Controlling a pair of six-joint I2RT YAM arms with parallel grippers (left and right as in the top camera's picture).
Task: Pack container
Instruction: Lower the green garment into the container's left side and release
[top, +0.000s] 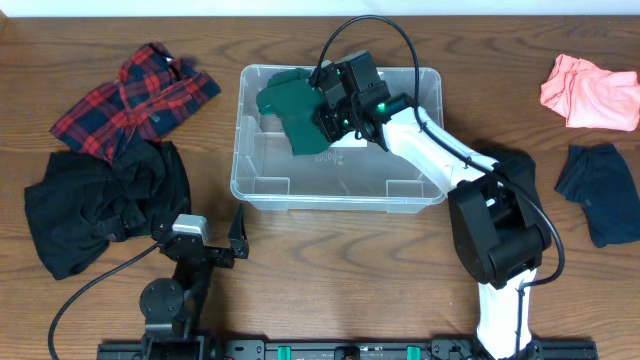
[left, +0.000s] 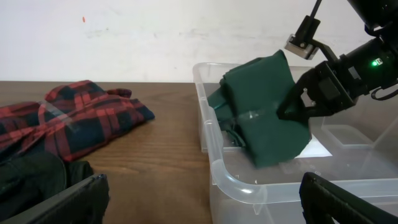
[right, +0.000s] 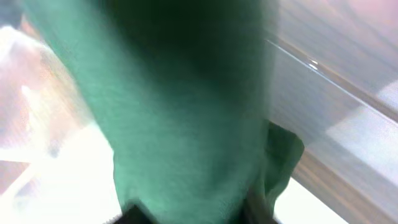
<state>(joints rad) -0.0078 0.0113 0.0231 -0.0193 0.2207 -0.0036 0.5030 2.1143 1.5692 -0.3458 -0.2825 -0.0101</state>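
The clear plastic container (top: 262, 190) stands at the table's middle. Inside its far left part hangs a dark green garment (top: 290, 110), and my right gripper (top: 328, 112) is shut on its right edge. From the left wrist view the green garment (left: 264, 118) is pinched by the right gripper (left: 292, 106) and lifted above the container's rim (left: 249, 186). Green cloth (right: 186, 112) fills the right wrist view, bunched between that gripper's jaws (right: 193, 214). My left gripper (top: 200, 240) hovers well above the table in front of the container's left corner, open and empty (left: 202, 205).
A red plaid shirt (top: 135, 95) and a heap of black clothes (top: 100, 205) lie left of the container. A pink cloth (top: 590, 90) and a dark navy cloth (top: 605, 190) lie at the far right. A white label (top: 350, 145) shows on the container's floor.
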